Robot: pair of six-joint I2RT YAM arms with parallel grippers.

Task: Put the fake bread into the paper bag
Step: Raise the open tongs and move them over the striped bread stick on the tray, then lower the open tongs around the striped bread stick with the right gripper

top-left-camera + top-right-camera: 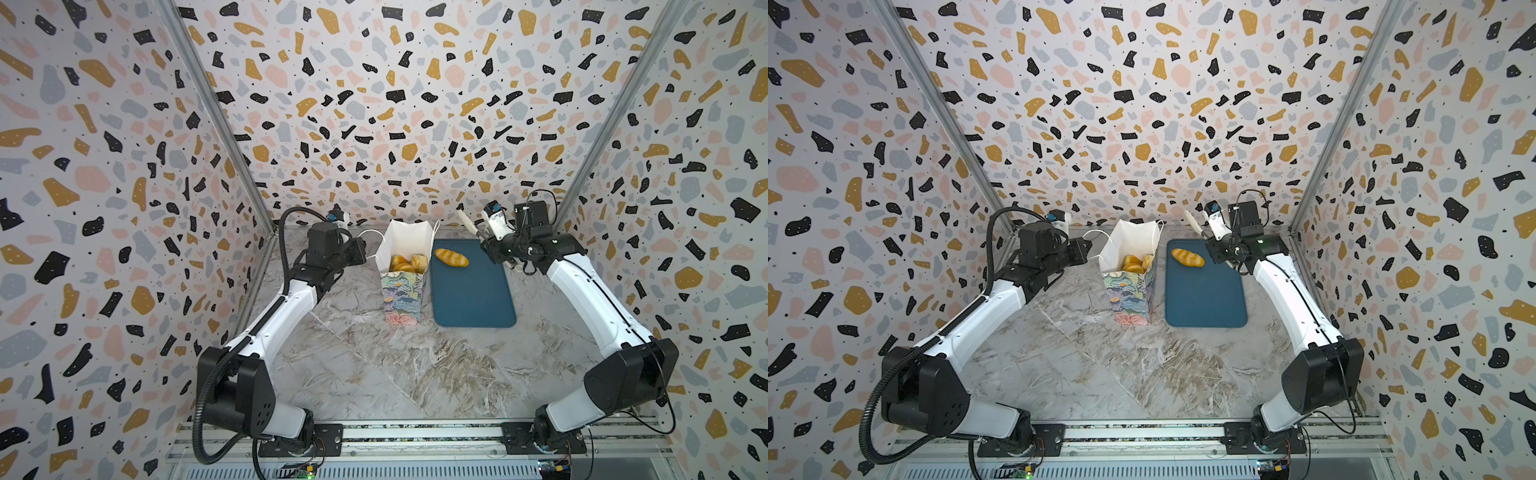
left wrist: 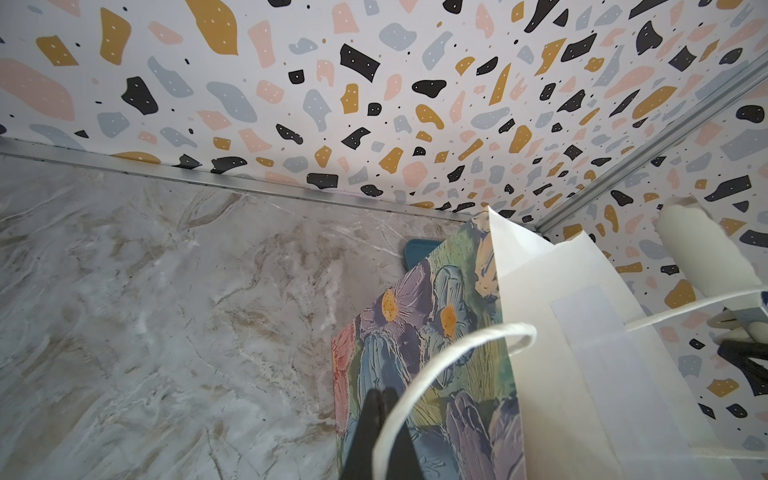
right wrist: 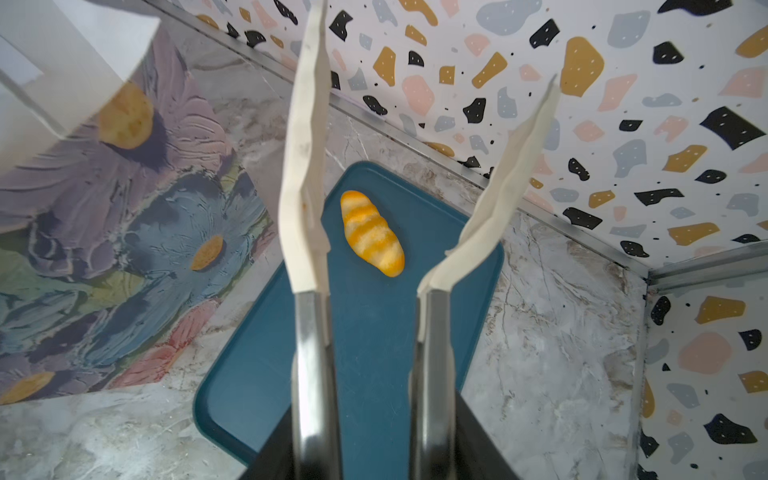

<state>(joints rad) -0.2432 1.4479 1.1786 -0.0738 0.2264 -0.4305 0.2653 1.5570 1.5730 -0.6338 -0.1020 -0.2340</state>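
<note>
Ridged loaf (image 3: 371, 232) alone on tray (image 3: 374, 353); other breads (image 1: 405, 263) inside bag (image 1: 401, 299), upright just left of tray; right gripper (image 3: 436, 39) spread, empty, near loaf; left gripper (image 2: 378, 399) clenched beside bag's handle (image 2: 498, 332); grip on cord unclear.

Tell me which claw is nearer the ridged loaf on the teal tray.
Right. The right claw hangs open above the far end of the tray, near the loaf. The left claw, shut, is across the paper bag from the loaf.
</note>
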